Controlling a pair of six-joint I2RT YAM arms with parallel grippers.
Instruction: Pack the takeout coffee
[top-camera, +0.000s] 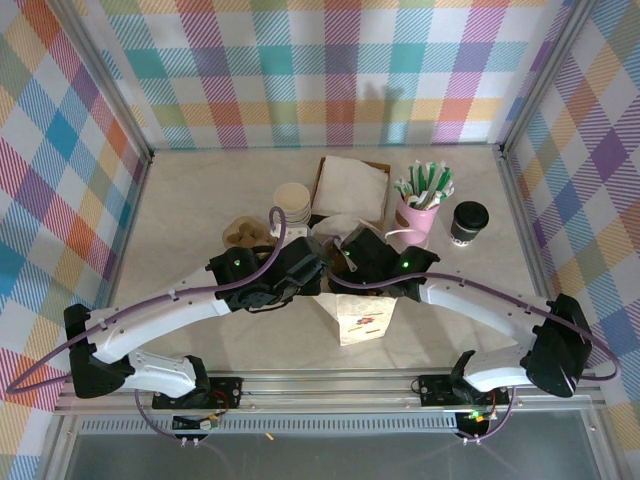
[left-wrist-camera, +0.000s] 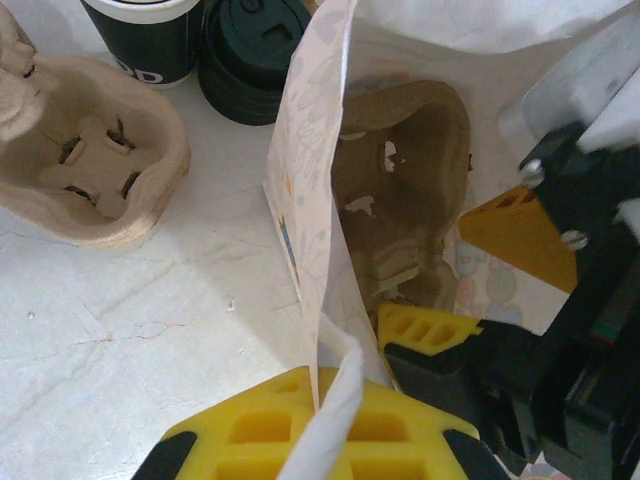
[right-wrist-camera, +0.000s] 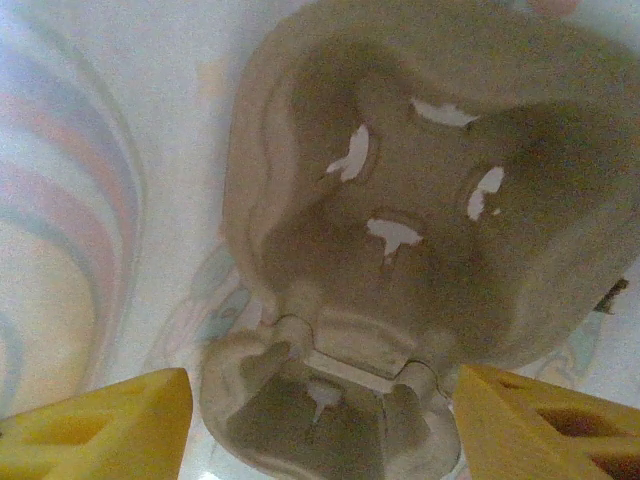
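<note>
While the takeout coffee (top-camera: 468, 222) sits on the bench (top-camera: 190, 210), the left hand (left-wrist-camera: 335, 410) pinches the paper bag (left-wrist-camera: 310, 150) and the right hand (right-wrist-camera: 322, 400) is spread inside.

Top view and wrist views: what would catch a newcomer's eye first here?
Both arms meet at mid-table over a white paper bag. The left gripper pinches the bag's edge, while the right gripper reaches inside above a cardboard cup tray. The lidded coffee cup stands at the right.

No legible text; partial white letters on dark cup (left-wrist-camera: 140, 45)
</note>
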